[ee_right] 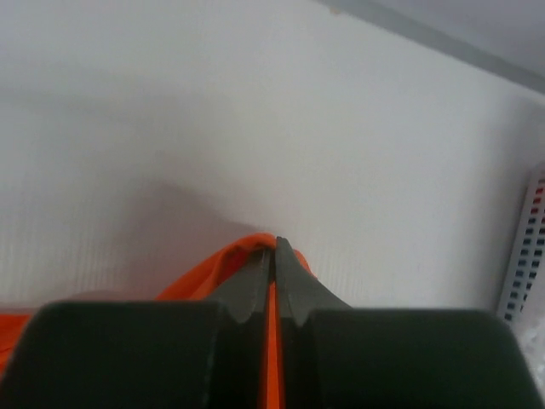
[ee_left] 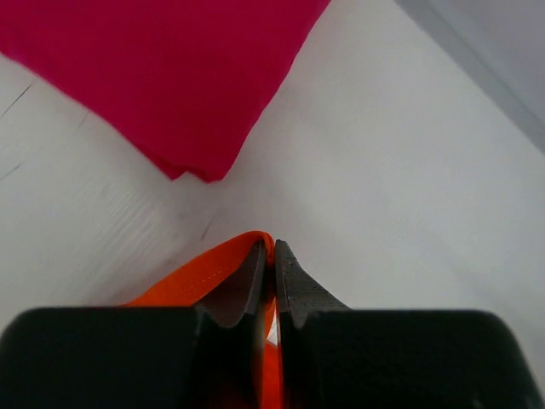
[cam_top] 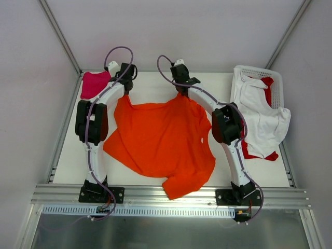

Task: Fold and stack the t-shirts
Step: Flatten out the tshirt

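The bright orange t-shirt [cam_top: 161,140] lies spread over the middle of the table, its near part hanging over the front rail. My left gripper [cam_top: 123,89] is shut on its far left edge [ee_left: 213,273]. My right gripper [cam_top: 180,93] is shut on its far right edge [ee_right: 243,256]. A folded magenta-pink t-shirt [cam_top: 94,84] lies at the far left corner and shows in the left wrist view [ee_left: 162,77] just beyond the left fingers. A white t-shirt [cam_top: 262,116] and a red one [cam_top: 267,88] hang out of the basket at the right. No dark blue shirt shows.
The white slotted basket [cam_top: 259,72] stands at the far right corner; its wall shows in the right wrist view [ee_right: 526,256]. A metal rail [cam_top: 166,194] runs along the table's front edge, with frame posts at the back corners.
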You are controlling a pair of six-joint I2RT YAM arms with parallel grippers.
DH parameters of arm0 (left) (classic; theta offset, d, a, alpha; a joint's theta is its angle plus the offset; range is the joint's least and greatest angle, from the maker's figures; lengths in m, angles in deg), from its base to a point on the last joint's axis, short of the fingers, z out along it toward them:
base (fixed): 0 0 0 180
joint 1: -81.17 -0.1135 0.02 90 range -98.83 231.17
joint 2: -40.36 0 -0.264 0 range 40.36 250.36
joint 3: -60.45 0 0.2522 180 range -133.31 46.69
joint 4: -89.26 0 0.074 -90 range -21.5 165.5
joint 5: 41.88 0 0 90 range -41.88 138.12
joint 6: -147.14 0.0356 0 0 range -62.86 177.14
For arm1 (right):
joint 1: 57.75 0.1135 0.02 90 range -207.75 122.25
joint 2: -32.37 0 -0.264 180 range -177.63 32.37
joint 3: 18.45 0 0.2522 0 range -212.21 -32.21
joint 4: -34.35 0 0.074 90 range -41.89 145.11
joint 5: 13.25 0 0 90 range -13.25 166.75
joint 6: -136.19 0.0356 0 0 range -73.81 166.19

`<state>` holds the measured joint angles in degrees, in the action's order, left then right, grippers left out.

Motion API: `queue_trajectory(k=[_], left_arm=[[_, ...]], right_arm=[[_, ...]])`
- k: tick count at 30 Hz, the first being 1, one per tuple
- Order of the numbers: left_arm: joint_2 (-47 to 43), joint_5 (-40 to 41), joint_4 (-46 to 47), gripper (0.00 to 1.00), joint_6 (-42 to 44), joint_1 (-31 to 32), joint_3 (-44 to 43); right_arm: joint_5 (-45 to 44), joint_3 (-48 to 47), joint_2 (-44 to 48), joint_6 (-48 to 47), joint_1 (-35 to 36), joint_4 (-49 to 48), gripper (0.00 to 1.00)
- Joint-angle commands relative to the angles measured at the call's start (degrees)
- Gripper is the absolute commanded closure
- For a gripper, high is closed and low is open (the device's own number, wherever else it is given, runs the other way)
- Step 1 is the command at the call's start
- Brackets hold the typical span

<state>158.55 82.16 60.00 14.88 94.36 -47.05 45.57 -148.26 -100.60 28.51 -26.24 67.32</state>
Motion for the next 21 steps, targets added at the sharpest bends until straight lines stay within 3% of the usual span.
queue_trajectory(k=[1,4,7,8,9,10,11,12,13,14,17,21], left_arm=[[2.74,-2.05,1.8,1.0,2.0,-2.11,-8.91],[6.69,-2.22,1.8,1.0,3.15,-3.34,-14.27],[10.74,-3.63,1.71,1.0,4.03,-4.66,-19.37],[12.4,-4.07,1.71,1.0,3.94,-5.01,-20.34],[13.37,-4.42,1.71,1.0,4.38,-5.54,-22.44],[14.25,-5.21,1.8,0.89,4.81,-5.89,-23.68],[16.26,-6.35,1.71,0.76,5.52,-6.33,-25.25],[16.98,-7.92,1.71,0.59,6.83,-6.51,-27.88],[17.42,-8.63,1.71,0.25,7.28,-7.12,-28.6],[17.34,-8.99,1.8,0.17,7.8,-7.21,-29.31],[14.45,-8.82,2.23,0.06,10.61,-7.3,-30.45],[7.42,-8.82,2.41,0.05,13.95,-7.21,-28.71]], right_arm=[[-0.55,-13.74,-6.22,-2.62,-1.18,-2.85,0.99],[-2.39,-21.12,-10.37,-5.79,-1.36,-4.69,0.99],[-4.06,-20.54,-12.14,-6.94,-1.54,-9.34,0.99],[-4.59,-19.84,-12.14,-6.76,-1.88,-10.92,0.95],[-6.42,-19.31,-12.31,-6.5,-2.06,-12.94,0.82],[-7.83,-19.22,-12.66,-5.37,-2.15,-13.4,0.64],[-10.8,-19.91,-13.36,-4.75,-2.76,-13.31,0.1],[-12.31,-20.09,-13.55,-4.04,-2.94,-13.31,0.01],[-13.81,-20.01,-13.55,-2.91,-3.29,-13.31,0.01],[-14.95,-19.22,-13.29,-2.72,-3.47,-13.31,0.01],[-18.38,-16.76,-10.74,-2.81,-3.56,-14.8,0.0],[-24.97,-9.84,-4.95,-0.09,-3.56,-15.6,0.01]])
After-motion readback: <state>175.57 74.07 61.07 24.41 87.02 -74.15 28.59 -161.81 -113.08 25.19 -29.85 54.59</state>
